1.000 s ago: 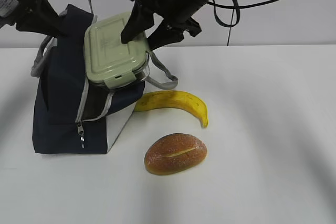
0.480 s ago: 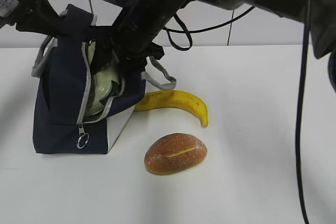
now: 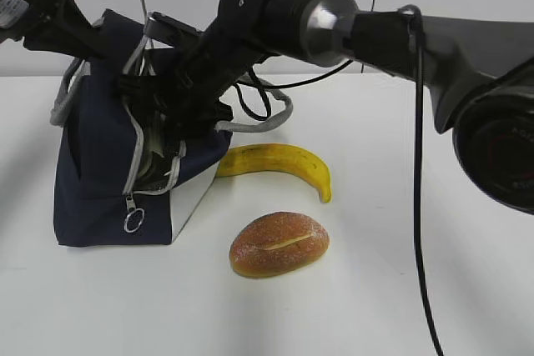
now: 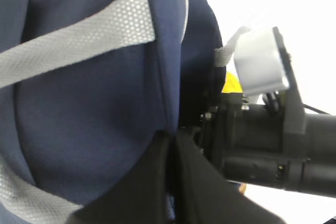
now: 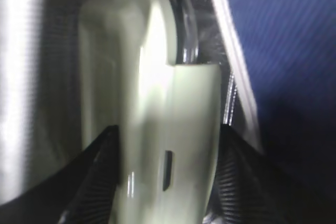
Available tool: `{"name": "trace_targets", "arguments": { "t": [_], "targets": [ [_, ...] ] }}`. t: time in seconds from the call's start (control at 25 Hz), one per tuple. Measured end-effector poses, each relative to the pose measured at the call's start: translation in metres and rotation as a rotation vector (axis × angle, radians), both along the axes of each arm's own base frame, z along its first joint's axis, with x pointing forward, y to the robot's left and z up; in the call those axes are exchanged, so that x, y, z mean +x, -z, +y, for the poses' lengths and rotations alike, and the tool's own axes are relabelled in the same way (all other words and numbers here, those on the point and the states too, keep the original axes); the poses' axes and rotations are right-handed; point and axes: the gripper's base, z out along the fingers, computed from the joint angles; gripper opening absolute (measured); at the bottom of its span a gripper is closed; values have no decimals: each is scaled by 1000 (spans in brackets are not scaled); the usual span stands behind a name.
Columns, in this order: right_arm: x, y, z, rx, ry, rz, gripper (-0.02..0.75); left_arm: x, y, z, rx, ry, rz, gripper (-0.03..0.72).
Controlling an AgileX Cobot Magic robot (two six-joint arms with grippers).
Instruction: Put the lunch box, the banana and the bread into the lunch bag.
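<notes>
The lunch box (image 5: 157,129), seen half out of the lunch bag (image 3: 92,181) half a second ago, is now held inside it, clamped edge-on between the right gripper (image 5: 167,182) fingers. The left gripper (image 4: 173,182) is closed on the bag's rim fabric near the bench's far left edge. Banana (image 3: 279,162) and bread (image 3: 279,243) are unchanged mid-bench, just right of the bag, not touching each other
</notes>
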Motion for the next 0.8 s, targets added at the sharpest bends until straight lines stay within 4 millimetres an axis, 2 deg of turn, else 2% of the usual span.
{"name": "trace_targets", "arguments": {
  "t": [0.24, 0.48, 0.6, 0.68, 0.8],
  "targets": [
    [3, -1, 3, 22, -3, -47, 450, 0, 0, 0, 4, -1, -2, 1],
    [0, -2, -2, -67, -69, -48, 492, 0, 0, 0, 4, 1, 0, 1],
    [-5, -15, -8, -170, -152, -39, 497, 0, 0, 0, 7, 1, 0, 1],
    [-6, -32, -13, -226, -191, -66, 501, 0, 1, 1, 14, 3, 1, 1],
    [-5, -59, -15, -207, -198, -126, 502, -1, 1, 2, 28, 9, 6, 1]
  ]
}}
